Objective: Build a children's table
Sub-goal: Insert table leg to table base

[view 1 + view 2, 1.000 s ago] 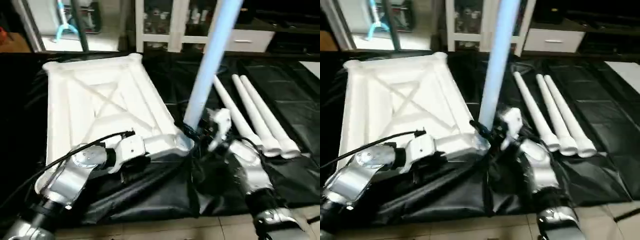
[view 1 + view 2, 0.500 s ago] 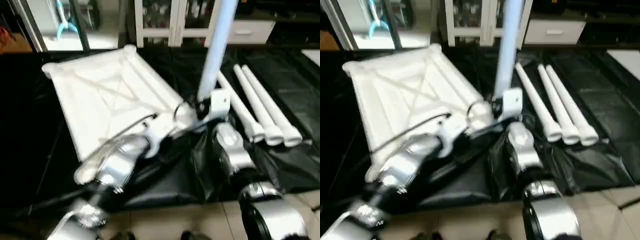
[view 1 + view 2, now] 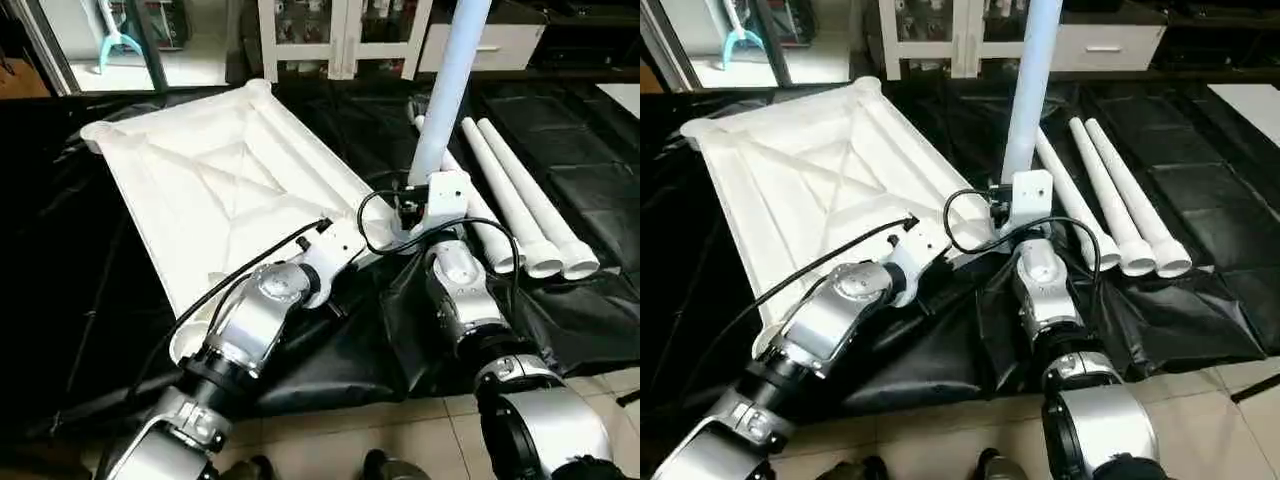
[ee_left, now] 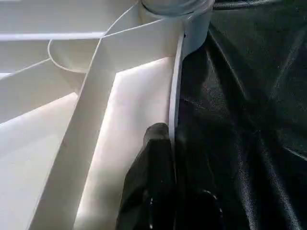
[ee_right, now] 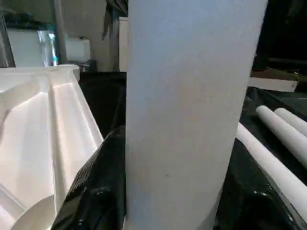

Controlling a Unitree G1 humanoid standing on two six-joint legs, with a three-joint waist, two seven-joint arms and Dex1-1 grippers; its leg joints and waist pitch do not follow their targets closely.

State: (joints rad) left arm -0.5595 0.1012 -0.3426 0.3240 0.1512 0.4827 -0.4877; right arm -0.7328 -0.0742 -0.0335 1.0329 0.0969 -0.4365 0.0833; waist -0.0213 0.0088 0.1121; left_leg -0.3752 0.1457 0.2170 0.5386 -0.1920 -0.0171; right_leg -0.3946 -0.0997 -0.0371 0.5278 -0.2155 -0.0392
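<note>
The tabletop is laid underside up on a black sheet, its crossed ribs facing the camera. Everything else is placed here relative to this tabletop.

At its near rim, close to the near right corner, the left gripper is seen. Its black fingers are pinched tight on the thin edge of the rim, one finger lying on the inner face of the tabletop and the other on the outer side against the black sheet.

At the near right corner socket an upright leg is held, its lower end at the socket; whether it is fully seated cannot be told. The right gripper is clamped about the lower part of this leg, its jaws spread about halfway to take the tube's width, with dark fingers visible on either side of the tube.

To the right of the tabletop, well apart from it, three more legs are laid side by side on the black sheet, touching or nearly touching one another.
</note>
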